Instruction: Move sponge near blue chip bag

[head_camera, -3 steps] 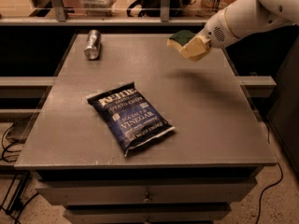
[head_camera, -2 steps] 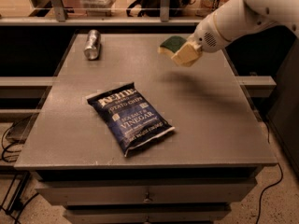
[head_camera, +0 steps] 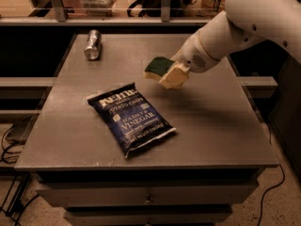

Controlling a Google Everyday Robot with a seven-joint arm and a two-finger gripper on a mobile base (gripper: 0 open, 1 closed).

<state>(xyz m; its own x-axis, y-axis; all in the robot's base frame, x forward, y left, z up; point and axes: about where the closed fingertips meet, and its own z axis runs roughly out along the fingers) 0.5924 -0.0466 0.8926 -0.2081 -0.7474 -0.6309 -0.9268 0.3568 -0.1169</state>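
The white arm [head_camera: 244, 27] reaches in from the right. Its gripper [head_camera: 168, 76] is pinching the sponge [head_camera: 156, 66] and holds it up in the air over the gray table [head_camera: 211, 121]. The blue chip bag [head_camera: 130, 118] lies flat on the table, nearer and a bit left of the sponge. A silver can [head_camera: 93, 44] lies at the far left.

Green-topped sponge [head_camera: 157, 65] (tilted, aloft), apparently held by the pincer [head_camera: 169, 75], hangs beyond the flat blue chip bag [head_camera: 130, 118].
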